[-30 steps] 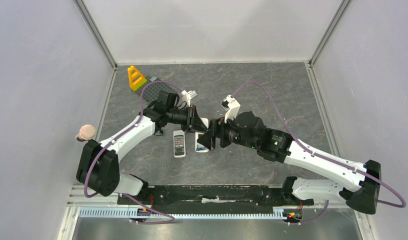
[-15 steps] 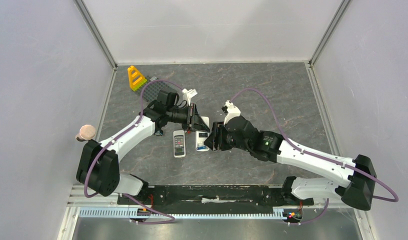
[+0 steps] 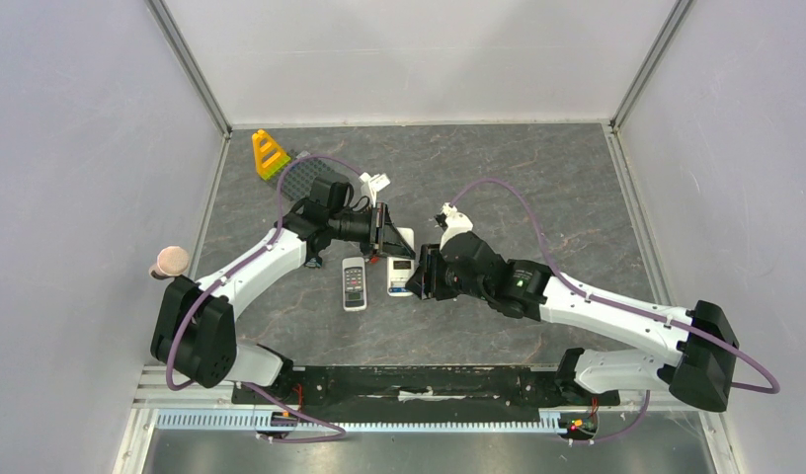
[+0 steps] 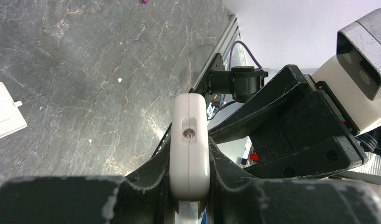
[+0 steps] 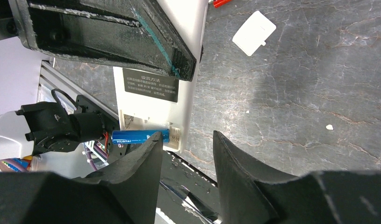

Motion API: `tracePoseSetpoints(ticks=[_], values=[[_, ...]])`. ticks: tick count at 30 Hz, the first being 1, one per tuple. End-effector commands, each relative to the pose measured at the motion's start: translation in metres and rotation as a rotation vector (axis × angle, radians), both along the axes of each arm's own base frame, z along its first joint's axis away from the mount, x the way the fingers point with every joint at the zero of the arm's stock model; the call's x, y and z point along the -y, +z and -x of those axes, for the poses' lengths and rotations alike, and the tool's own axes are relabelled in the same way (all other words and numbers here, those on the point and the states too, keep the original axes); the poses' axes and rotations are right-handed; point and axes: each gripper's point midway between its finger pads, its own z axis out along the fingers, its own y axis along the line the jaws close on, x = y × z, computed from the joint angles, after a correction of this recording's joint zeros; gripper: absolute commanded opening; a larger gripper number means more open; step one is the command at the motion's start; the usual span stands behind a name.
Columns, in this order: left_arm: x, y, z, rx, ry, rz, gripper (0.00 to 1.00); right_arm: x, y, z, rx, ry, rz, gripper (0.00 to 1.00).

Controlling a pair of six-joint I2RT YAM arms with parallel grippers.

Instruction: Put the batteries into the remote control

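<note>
Right end effector point(image 5: 185, 138) gapes just beside blue battery point(image 5: 138, 136) in remote point(image 5: 149, 111).

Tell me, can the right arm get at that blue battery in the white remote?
Probably yes. The right gripper is open right beside the blue battery, which lies uncovered with nothing between them. The left gripper clamps the white remote on its edge.

The left arm point(image 3: 251, 269) and right arm point(image 3: 616, 308) are white shells joined by black housings, with a purple cable point(image 3: 508, 185) trailing back from each wrist. The right gripper point(image 5: 186, 136) has matte black fingers point(image 5: 132, 172), scuffed pale at the edges. Behind it sits a white, grey-faced camera block point(image 4: 361, 51).
</note>
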Motion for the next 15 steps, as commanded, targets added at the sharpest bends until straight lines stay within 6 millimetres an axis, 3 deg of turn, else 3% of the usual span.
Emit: tracePoseSetpoints(ticks=[1, 9, 15], values=[[0.006, 0.017, -0.003, 0.025, -0.007, 0.054, 0.02, 0.000, -0.004, 0.000, -0.008, -0.009, -0.003, 0.45], [0.005, 0.017, -0.003, 0.023, -0.005, 0.053, 0.02, 0.005, 0.006, -0.006, 0.010, -0.070, -0.026, 0.47], [0.005, 0.015, -0.002, 0.019, -0.004, 0.050, 0.02, 0.006, 0.032, -0.010, 0.017, -0.115, -0.093, 0.59]])
